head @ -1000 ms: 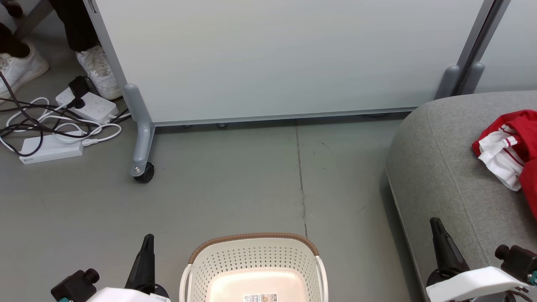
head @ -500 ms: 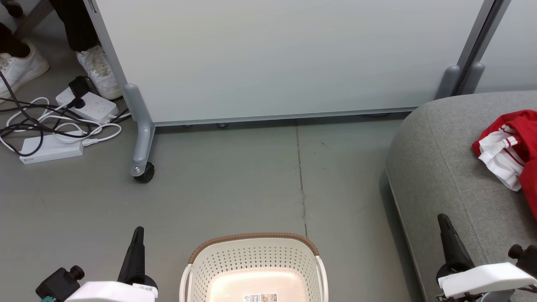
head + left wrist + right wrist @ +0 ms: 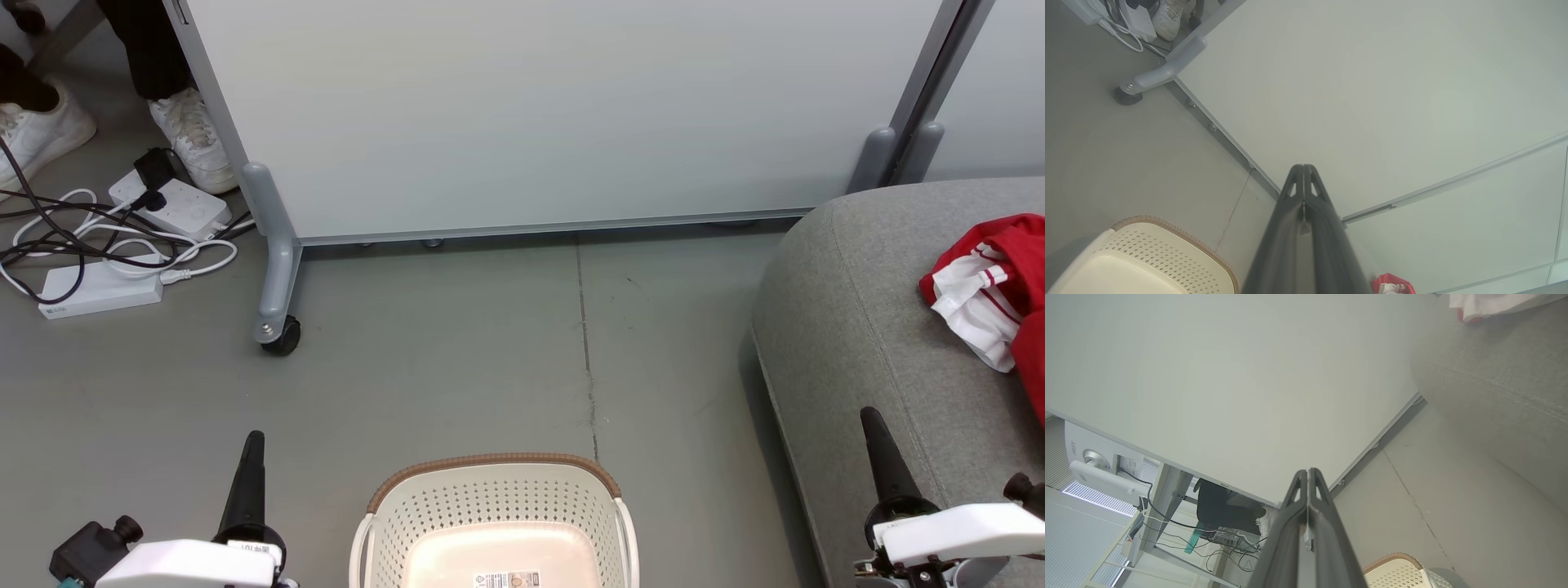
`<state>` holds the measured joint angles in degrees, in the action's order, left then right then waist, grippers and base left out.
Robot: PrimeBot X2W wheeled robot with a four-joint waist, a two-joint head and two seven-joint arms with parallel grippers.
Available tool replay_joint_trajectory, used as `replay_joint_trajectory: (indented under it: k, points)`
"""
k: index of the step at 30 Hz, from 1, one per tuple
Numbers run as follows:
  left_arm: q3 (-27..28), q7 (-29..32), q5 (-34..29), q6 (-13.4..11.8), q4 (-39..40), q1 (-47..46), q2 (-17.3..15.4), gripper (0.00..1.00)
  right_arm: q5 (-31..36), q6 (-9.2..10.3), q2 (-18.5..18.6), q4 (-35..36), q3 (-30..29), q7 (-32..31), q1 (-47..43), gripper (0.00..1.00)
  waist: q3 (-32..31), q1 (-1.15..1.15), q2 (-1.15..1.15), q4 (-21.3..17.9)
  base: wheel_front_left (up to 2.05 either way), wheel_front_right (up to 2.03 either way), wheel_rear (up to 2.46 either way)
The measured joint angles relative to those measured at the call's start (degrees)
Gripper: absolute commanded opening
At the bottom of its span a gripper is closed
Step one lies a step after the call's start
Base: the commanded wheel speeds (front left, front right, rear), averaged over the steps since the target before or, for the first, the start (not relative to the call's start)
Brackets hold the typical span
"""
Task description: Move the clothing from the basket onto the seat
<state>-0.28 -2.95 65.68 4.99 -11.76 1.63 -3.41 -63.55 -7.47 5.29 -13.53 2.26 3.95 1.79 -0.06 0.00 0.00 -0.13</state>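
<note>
Clothing (image 3: 992,286) in bright red with white panels lies bunched on the grey seat (image 3: 849,343). It is ahead of the right gripper (image 3: 870,420) and off to its right, well apart from the tips, and the frame edge cuts off part of the heap. That gripper is pressed shut with nothing between its fingers, close by the seat's side. The left gripper (image 3: 254,445) is likewise closed and empty. The basket (image 3: 494,467) sits between the two arms, inward of each gripper and lower than its fingertips. What shows of the basket's floor is bare but for a paper label. Its near end is out of frame, so I cannot tell whether anything lies there. The right arm looks much the nearer to the garment. Any further pick would probably mean reaching forward to the seat, not back and down into the basket.
</note>
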Motion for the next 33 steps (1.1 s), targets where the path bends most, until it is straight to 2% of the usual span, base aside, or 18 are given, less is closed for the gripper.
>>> replay_joint_trajectory:
  k: [33]
  points:
    - [3.3,4.4,16.5,0.5,2.3,-1.3,-0.4,0.00,-19.2,0.05,0.7,1.2,-1.5,-3.9,1.1,0.00,0.0,0.00,0.00,0.1,0.00,0.00,0.00]
